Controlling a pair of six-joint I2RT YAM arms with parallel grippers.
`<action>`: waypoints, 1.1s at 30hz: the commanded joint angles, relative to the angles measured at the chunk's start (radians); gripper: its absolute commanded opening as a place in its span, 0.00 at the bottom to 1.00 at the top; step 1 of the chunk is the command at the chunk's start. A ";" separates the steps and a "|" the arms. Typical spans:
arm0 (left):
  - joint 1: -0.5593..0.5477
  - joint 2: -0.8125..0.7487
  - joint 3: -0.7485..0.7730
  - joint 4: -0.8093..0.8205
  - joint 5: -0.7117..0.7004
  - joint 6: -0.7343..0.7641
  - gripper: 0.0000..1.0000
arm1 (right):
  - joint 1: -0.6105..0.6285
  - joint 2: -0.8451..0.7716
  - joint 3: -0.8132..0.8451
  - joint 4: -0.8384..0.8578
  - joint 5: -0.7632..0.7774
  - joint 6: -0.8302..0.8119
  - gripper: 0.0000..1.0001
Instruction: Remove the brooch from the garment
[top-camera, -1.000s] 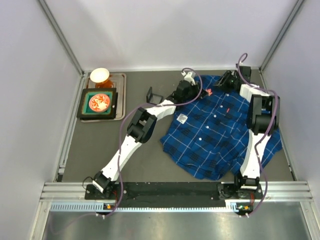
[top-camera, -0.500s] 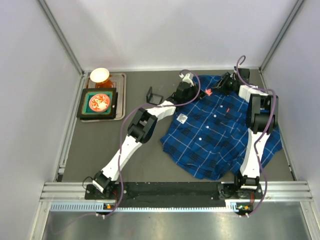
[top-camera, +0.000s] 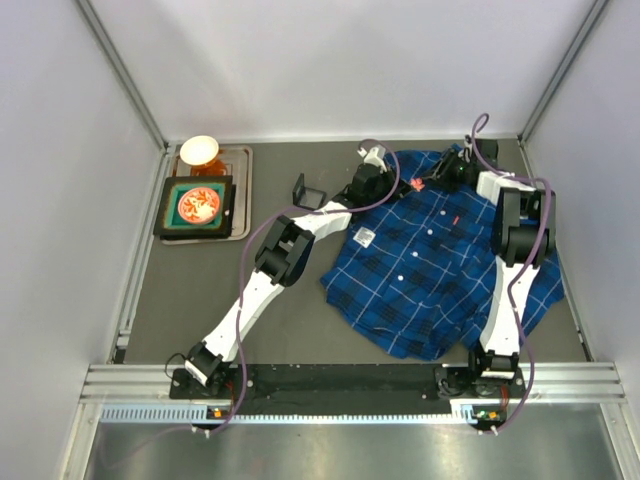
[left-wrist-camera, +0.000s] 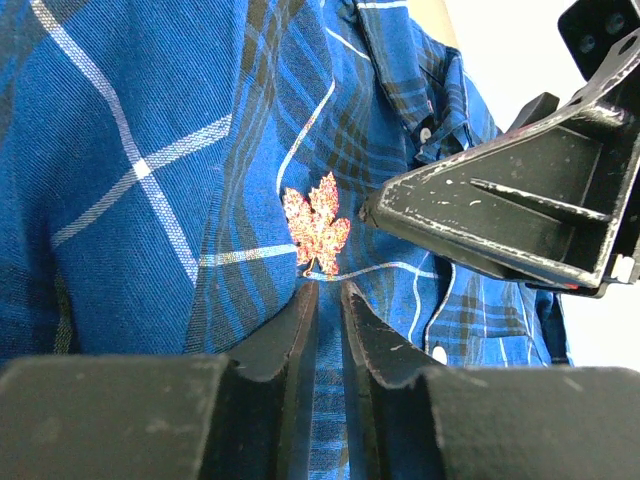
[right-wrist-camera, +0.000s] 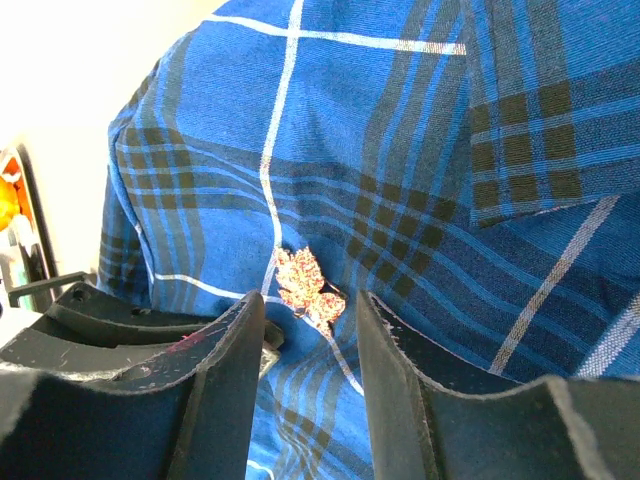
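Garment (top-camera: 440, 265) is spread flat on the tabletop (top-camera: 300, 300), collar at the far end, w/ both arms reached over it to the collar area. Left pincer (left-wrist-camera: 328, 298) is set narrow, only a slit btwn its fingers, tips resting on the cloth just below the pin. Whether fabric is nipped in that slit can't be told. Right pincer (right-wrist-camera: 308, 325) is held moderately wide w/ nothing in it, and the ornament is seen just ahead of its gap. In the left wrist view, one of its fingers is seen just beside the ornament's right edge. The brooch (left-wrist-camera: 318, 228), a reddish leaf shape w/ a golden glint, is pinned flat on the plaid near the collar, btwn the two pincers.

Step in hand is judged to be the final approach & grip.
- Cloth should be pressed down by the left pincer close under the leaf, so it isn't tented when the pin is drawn.
- The leaf should be straddled by the right pincer & closed on by its edges only, no fabric caught.
- The clasp & pin direction are hidden, so a slow pull along the cloth is advised, not straight up.
- If the shirt is lifted w/ it, the grip should be reset.
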 joint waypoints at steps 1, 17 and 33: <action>0.001 0.001 0.030 -0.007 -0.010 -0.011 0.20 | 0.002 0.020 0.021 0.017 -0.025 0.004 0.42; 0.002 -0.028 0.064 -0.072 0.010 0.055 0.21 | 0.025 0.031 0.028 0.057 -0.127 0.056 0.41; 0.004 -0.168 0.040 -0.157 -0.045 0.273 0.57 | 0.040 0.044 0.014 0.172 -0.193 0.133 0.41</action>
